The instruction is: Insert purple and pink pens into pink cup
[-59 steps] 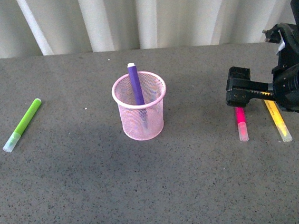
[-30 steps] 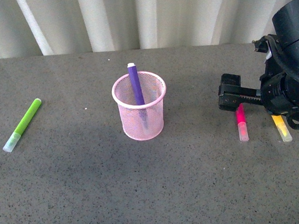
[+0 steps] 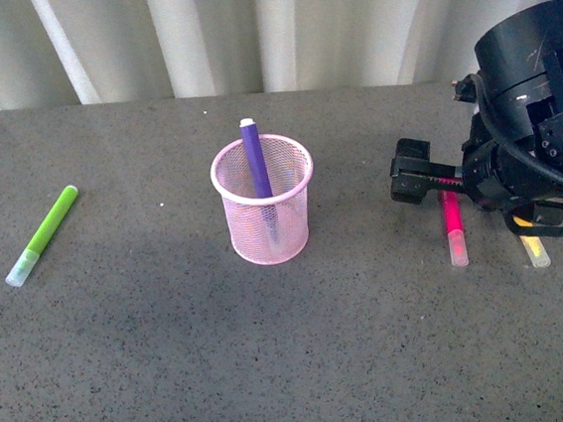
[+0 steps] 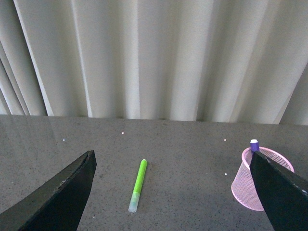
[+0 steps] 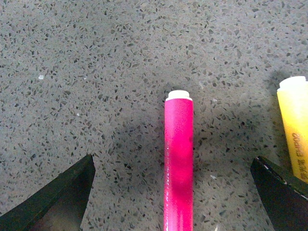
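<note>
The pink cup (image 3: 265, 216) stands upright mid-table with the purple pen (image 3: 255, 162) leaning inside it, its tip above the rim. The pink pen (image 3: 454, 226) lies flat on the table to the right. My right gripper (image 3: 447, 191) hangs open just over that pen's far end; in the right wrist view the pink pen (image 5: 178, 159) runs between the two spread fingers of the right gripper (image 5: 175, 204), untouched. My left gripper (image 4: 171, 202) is open and empty, high up, looking at the pink cup (image 4: 250, 185) and the purple pen's tip (image 4: 253, 144).
A yellow marker (image 3: 535, 248) lies just right of the pink pen, partly under my right arm, and shows beside it as the yellow marker (image 5: 294, 125). A lime-green marker (image 3: 42, 234) lies far left. White curtain runs along the table's back edge.
My right arm has shifted left and swung over the pink pen, its fingers now straddling it. Cup, purple pen and markers have not moved.
</note>
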### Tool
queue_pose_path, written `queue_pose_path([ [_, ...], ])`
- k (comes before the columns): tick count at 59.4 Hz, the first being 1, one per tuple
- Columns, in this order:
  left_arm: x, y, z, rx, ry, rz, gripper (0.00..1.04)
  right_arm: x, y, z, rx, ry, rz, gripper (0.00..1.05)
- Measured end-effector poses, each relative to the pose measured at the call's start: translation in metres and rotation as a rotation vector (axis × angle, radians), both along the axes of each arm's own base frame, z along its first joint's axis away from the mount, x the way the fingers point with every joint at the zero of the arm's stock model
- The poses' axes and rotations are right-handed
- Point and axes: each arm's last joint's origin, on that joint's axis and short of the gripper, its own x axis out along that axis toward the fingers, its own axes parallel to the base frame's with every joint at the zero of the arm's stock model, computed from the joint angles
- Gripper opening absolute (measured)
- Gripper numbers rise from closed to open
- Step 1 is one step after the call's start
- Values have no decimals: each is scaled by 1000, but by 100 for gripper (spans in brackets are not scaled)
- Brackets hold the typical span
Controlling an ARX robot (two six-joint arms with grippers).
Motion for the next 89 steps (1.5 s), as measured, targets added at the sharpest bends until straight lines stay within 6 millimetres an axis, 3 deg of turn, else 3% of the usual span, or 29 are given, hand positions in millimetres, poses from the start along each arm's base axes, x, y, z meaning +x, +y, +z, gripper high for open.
queue_pose_path([
  [14, 0, 0, 0, 0, 0, 0, 98, 7, 1, -2, -11, -8, -12, 96],
  [42, 0, 0, 0, 0, 0, 0, 98, 10, -9, -9, -46, -11, -48, 30],
  [47, 0, 0, 0, 0, 0, 0, 98, 11, -9, -8, -41, -15, -45, 14],
  [59, 0, 0, 0, 0, 0, 0, 98, 12, -8, -7, -21, -30, -34, 12],
  [72, 0, 0, 0, 0, 0, 0, 98, 7, -4, -4, 124, -75, 32, 12],
  [80, 0, 0, 0, 0, 0, 0, 98, -3, 0, 17, 209, -113, 68, 12],
  [89, 0, 0, 0, 0, 0, 0, 98, -11, 5, 64, 303, -214, 115, 12],
])
